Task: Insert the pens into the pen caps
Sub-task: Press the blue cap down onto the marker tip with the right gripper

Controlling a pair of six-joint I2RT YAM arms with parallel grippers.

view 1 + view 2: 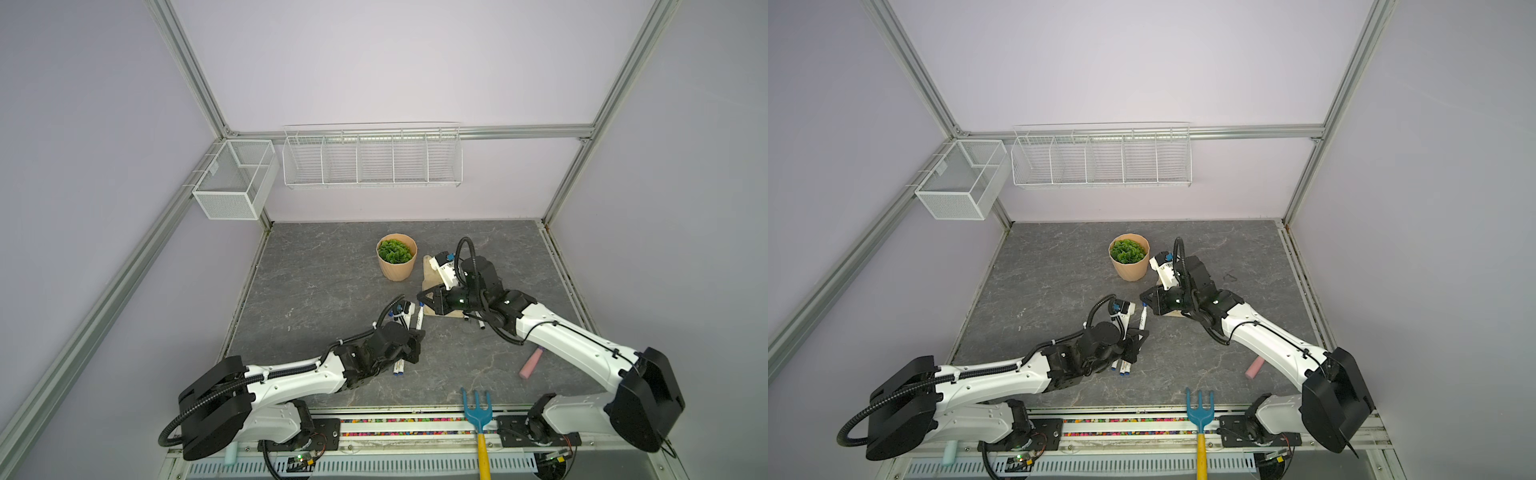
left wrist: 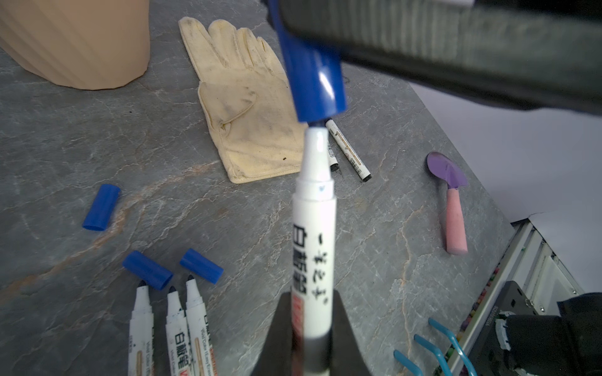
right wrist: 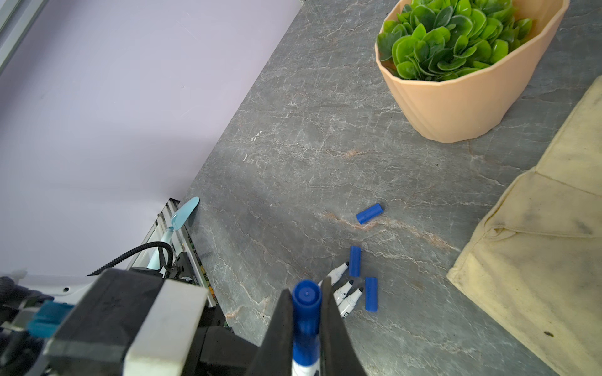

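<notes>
My left gripper (image 2: 311, 294) (image 1: 417, 336) is shut on a white pen (image 2: 314, 228) (image 1: 1143, 318) that points up and away from it. My right gripper (image 3: 306, 289) (image 1: 420, 298) is shut on a blue pen cap (image 3: 306, 312) (image 2: 312, 84). The pen's dark tip sits at the cap's mouth and its white neck is still outside. Three blue pen caps (image 2: 101, 211) (image 2: 148, 269) (image 2: 202, 265) lie loose on the table. Beside them lie three uncapped pens (image 2: 176, 322) (image 3: 345, 288). Two more pens (image 2: 347, 149) lie by the glove.
A cream glove (image 2: 247, 107) lies under the right arm, with a potted plant (image 1: 396, 257) to the left of it. A pink-handled trowel (image 1: 531, 362) lies at the right, and a blue fork with a yellow handle (image 1: 478, 415) at the front edge. Wire baskets (image 1: 372, 156) hang on the back wall.
</notes>
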